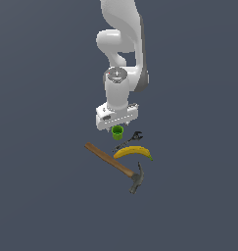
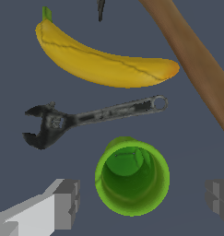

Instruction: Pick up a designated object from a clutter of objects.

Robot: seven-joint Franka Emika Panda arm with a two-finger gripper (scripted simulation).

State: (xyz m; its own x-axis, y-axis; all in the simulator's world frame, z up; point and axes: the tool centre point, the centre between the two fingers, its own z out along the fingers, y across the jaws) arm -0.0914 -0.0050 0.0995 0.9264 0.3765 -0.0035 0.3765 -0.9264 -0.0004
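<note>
green cup sitting upright between the fingers of the wide-open tool, which is hovering directly above.

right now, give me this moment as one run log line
phase: pre-grasp | gripper: open, fingers either side of green cup | cup: upright, not lifted | nearby: wrench, banana, hammer
</note>
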